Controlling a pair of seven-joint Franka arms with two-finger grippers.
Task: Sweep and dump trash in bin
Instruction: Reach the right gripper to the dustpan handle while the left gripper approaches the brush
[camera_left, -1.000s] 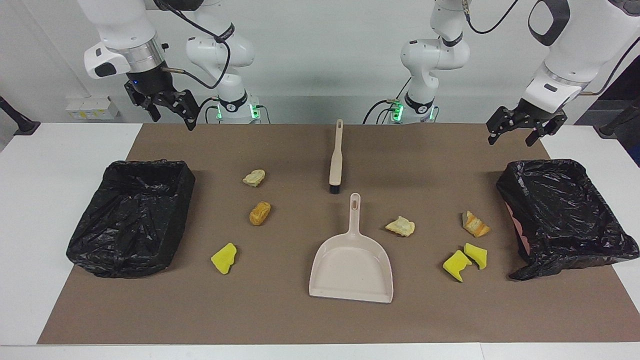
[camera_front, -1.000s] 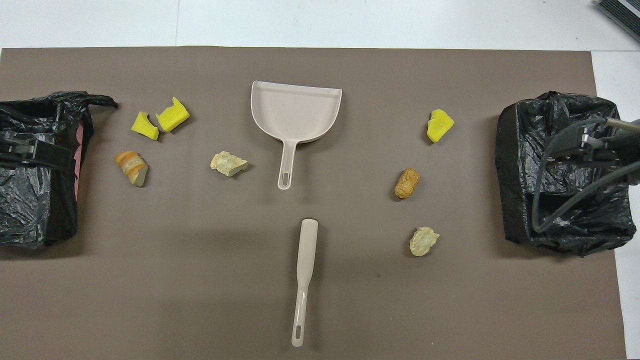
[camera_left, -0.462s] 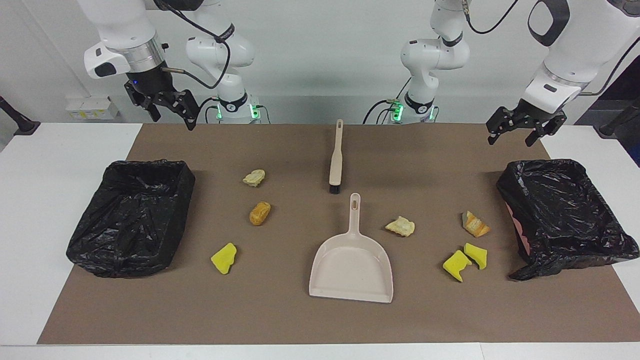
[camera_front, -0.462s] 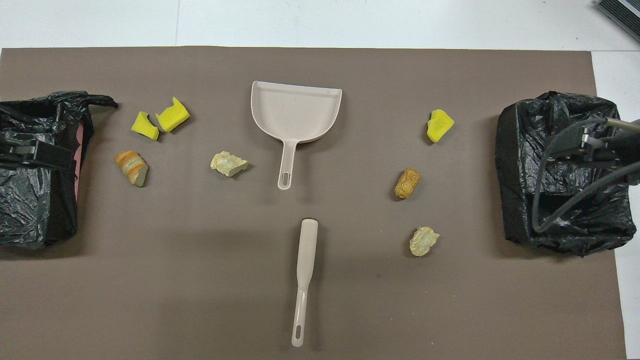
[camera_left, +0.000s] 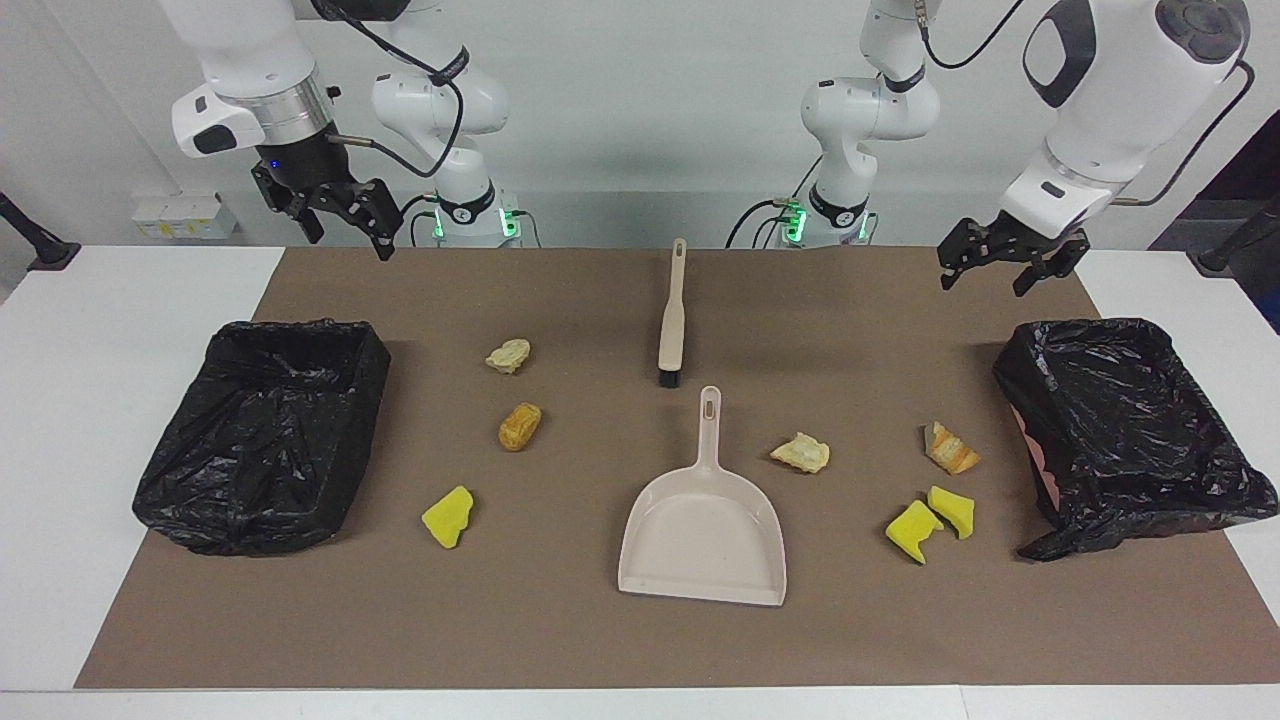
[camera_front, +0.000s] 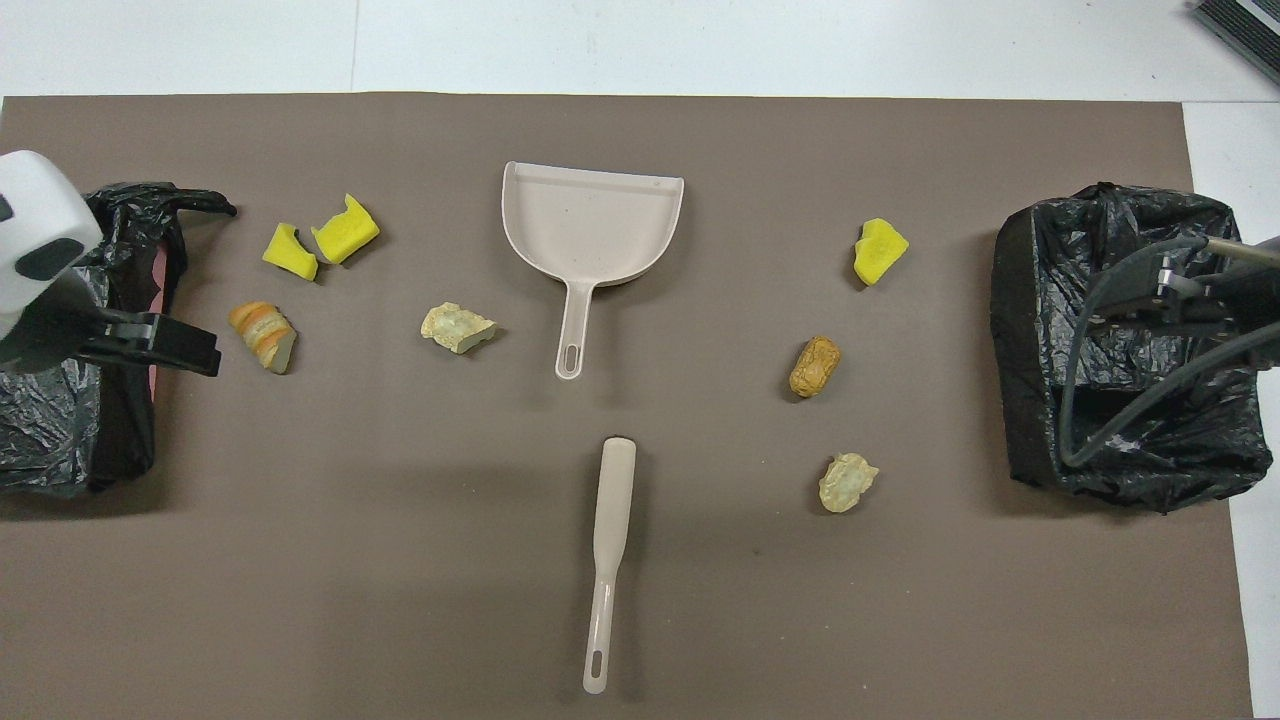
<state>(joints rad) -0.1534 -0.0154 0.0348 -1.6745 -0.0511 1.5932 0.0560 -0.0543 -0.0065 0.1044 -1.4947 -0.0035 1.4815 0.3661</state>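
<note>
From the facing view I see the left gripper (camera_left: 993, 268) hanging in the air at the upper right of the frame, fingers spread and holding nothing, over the brown mat (camera_left: 560, 640) near the bin (camera_left: 1130, 430) lined with a black bag at the right edge. The right gripper (camera_left: 345, 215) hangs at the upper left, fingers also apart and empty, above the mat's top edge, with the other bin (camera_left: 260, 430) at the left edge below it. The trash (camera_left: 519, 426) lies scattered: three scraps left of centre, four right of centre. The brush (camera_left: 672, 315) lies with its long axis running up and down the frame, bristles pointing down toward the dustpan (camera_left: 703, 525), whose handle points up. From the overhead view, the left gripper (camera_front: 150, 340) shows at the left edge just beside a bread lump (camera_front: 263, 335); the brush (camera_front: 605, 565) lies lengthwise below the dustpan (camera_front: 592, 225), whose handle points down at it, with the scraps (camera_front: 815, 366) on either side.
</note>
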